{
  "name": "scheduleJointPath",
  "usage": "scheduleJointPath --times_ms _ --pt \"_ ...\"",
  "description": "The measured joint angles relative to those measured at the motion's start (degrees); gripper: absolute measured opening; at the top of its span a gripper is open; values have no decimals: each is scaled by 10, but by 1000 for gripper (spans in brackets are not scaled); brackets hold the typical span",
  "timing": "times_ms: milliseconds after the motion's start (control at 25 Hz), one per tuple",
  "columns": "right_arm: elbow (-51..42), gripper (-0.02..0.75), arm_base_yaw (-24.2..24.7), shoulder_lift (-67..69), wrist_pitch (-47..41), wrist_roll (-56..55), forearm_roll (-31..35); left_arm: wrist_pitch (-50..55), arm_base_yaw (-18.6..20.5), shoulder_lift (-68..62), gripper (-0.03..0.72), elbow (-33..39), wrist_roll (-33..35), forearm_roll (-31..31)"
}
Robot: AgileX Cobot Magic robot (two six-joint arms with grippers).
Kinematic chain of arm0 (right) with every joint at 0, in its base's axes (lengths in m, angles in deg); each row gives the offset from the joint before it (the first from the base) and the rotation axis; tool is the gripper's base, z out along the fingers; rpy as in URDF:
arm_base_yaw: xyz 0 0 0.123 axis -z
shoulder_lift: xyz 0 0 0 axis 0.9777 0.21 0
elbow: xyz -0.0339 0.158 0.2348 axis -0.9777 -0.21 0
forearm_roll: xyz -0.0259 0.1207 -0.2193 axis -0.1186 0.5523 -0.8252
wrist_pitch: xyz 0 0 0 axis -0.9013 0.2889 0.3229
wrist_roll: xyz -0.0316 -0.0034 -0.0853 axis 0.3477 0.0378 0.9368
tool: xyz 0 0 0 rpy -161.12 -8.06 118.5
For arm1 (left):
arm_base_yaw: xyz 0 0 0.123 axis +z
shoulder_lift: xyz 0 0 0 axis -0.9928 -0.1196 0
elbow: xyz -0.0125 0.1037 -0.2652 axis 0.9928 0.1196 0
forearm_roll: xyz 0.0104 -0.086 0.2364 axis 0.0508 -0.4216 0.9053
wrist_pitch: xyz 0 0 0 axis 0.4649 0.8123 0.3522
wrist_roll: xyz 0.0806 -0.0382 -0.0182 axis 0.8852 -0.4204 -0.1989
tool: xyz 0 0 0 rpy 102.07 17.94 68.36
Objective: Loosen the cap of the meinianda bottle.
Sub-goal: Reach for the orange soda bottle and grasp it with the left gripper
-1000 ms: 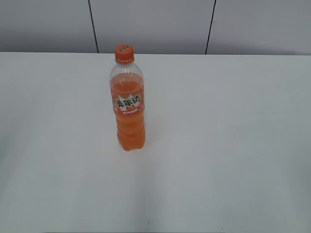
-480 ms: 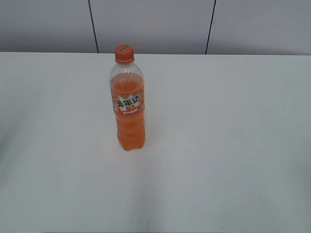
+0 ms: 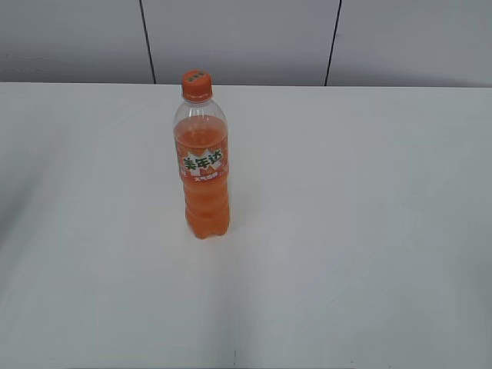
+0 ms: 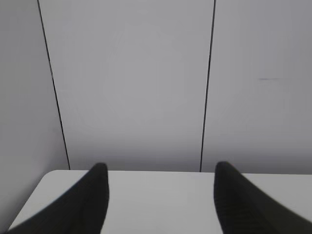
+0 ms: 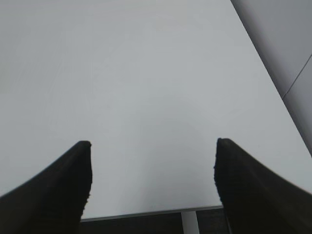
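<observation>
The meinianda bottle (image 3: 204, 173) stands upright on the white table (image 3: 354, 231), left of centre in the exterior view. It holds orange drink and has an orange label with green-white characters. The orange cap (image 3: 196, 85) sits on its neck. No arm or gripper shows in the exterior view. My left gripper (image 4: 158, 170) is open and empty, with only table and wall between its fingers. My right gripper (image 5: 152, 146) is open and empty over bare table near an edge. The bottle is out of view in both wrist views.
A grey panelled wall (image 3: 238, 38) with dark seams runs behind the table. The left wrist view shows the table's far edge meeting that wall (image 4: 131, 97). The right wrist view shows the table's edge and a white leg (image 5: 189, 222) below it.
</observation>
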Motion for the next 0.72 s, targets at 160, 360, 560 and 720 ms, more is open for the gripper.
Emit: scheduleJointPath --times_ms 160,360,560,720 --pt "0 585 0 0 0 0 -4 -38 0 -40 426 0 0 0" --pt "0 585 0 0 0 0 0 -50 0 -87 426 0 0 4" --pt "0 585 0 0 0 0 0 -70 0 -113 426 0 0 40" --pt "0 585 0 0 0 0 0 -105 0 -136 426 2 -1 51"
